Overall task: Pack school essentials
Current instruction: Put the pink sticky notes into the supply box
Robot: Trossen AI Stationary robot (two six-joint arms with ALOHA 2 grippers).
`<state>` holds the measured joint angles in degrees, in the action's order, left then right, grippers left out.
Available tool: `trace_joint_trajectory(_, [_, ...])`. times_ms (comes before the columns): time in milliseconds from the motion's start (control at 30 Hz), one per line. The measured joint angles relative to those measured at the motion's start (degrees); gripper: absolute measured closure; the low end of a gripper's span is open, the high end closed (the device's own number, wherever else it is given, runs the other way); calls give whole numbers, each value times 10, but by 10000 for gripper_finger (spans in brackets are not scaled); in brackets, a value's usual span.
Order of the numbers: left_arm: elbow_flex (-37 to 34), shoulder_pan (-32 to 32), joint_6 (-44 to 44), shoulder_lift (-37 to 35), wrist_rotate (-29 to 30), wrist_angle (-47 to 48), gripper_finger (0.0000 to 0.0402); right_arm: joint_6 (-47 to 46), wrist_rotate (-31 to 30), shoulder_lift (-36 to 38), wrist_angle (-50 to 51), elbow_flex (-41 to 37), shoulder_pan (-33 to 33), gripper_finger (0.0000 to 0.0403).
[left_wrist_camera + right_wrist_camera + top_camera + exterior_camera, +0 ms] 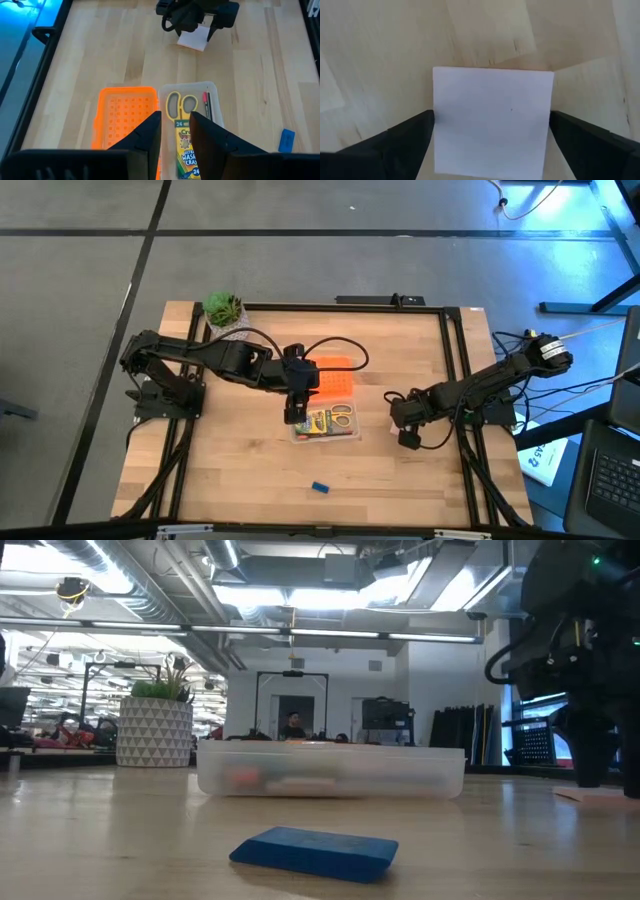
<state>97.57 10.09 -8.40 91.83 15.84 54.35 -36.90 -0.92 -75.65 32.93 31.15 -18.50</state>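
A clear box [325, 423] lies mid-table. It holds the yellow-green crayon box [186, 150], the yellow-handled scissors [181, 105] and thin pencils [206, 105]. My left gripper [175, 116] hovers over the box's left end [294, 416], open by a narrow gap and touching nothing. My right gripper [492, 135] is open and points down at the pale pink square pad [492, 120]. The pad lies flat on the table right of the box, with one finger at each of two opposite edges. The tiny blue block [320, 487] lies flat near the near edge. My right gripper comes at the pad from above, and its fingers [412, 135] stand right at the pad's two opposite edges [436, 130]. I cannot tell whether they touch it. The pad rests flat on the table.
The orange lid [333, 377] lies beside the clear box on its far side. A potted green plant [222, 308] stands at the far left corner. A black frame [452, 360] runs along the table's edges. Bare wood surrounds the blue block [315, 852].
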Motion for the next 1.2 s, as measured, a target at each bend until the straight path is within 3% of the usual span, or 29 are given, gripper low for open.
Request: trace_joint_trajectory(1200, [0,0,0,0,0,0,308,9,-30,-41,-2,6,-2,5])
